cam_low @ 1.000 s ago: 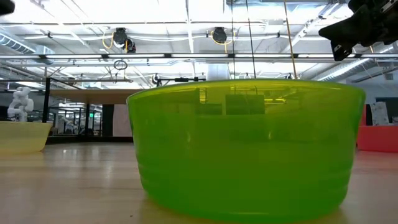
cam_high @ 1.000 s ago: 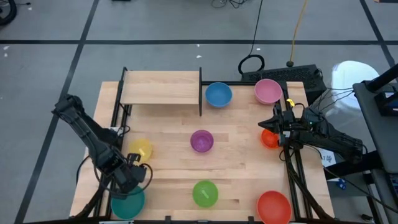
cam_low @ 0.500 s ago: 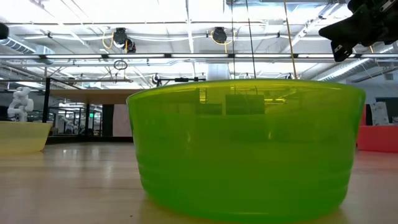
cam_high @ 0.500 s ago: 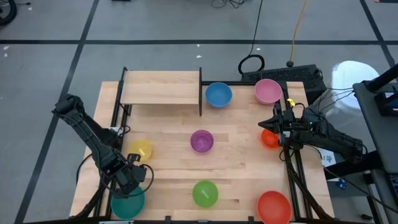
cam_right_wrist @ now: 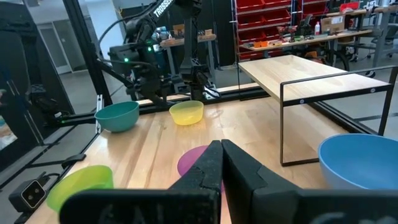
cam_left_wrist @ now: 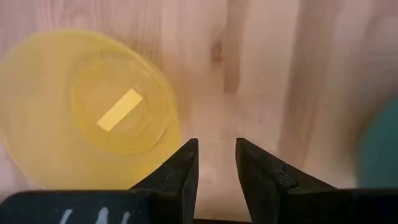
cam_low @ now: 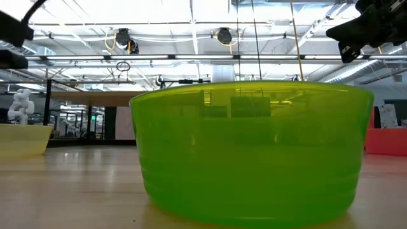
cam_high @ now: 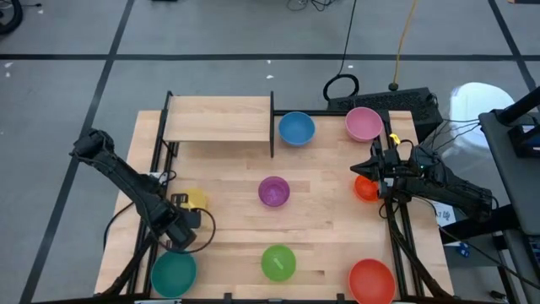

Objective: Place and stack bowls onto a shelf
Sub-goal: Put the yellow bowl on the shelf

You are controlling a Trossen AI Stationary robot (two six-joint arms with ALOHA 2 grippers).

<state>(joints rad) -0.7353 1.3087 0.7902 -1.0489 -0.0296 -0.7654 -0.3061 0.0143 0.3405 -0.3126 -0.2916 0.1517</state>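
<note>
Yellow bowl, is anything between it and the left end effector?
Nothing visible. The left end effector hangs open right beside the yellow bowl, with only bare tabletop between its fingers. The teal bowl sits off to the other side.

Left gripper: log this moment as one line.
left gripper open, empty, above table | beside yellow bowl | teal bowl nearby | shelf bare
</note>
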